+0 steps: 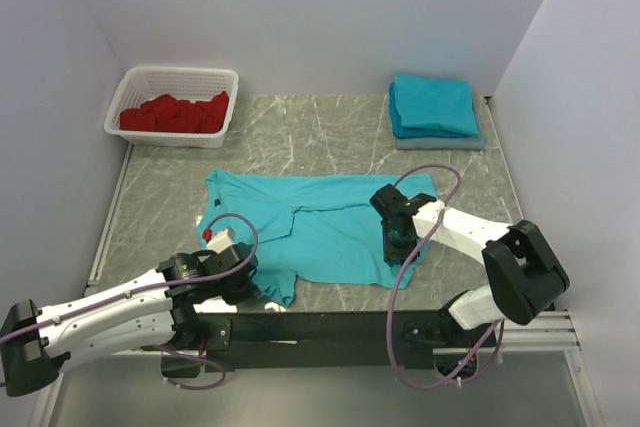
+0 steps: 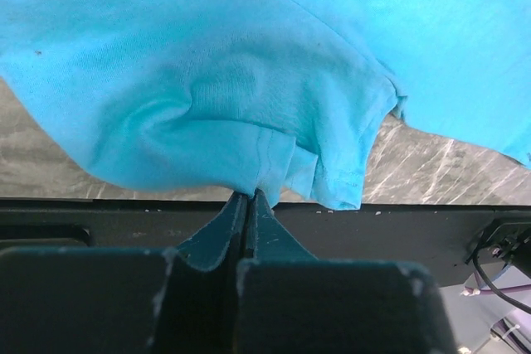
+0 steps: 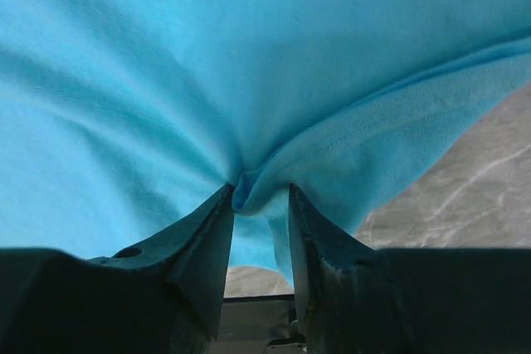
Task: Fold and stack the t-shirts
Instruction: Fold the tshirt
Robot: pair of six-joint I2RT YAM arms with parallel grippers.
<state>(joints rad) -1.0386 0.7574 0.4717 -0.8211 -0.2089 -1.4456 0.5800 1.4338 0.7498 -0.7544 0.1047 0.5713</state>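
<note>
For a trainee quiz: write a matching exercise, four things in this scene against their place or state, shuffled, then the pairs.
1 spread t-shirt
2 folded t-shirts
3 white basket
4 red clothes

A stacked, far right
B inside the basket
C far left corner
D mid-table, gripped by left tool

Pairs: 1-D, 2-A, 3-C, 4-B

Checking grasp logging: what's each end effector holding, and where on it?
Only the left end effector pinches the spread t-shirt, by the near-left sleeve; right end effector is still part open at its near-right hem.
</note>
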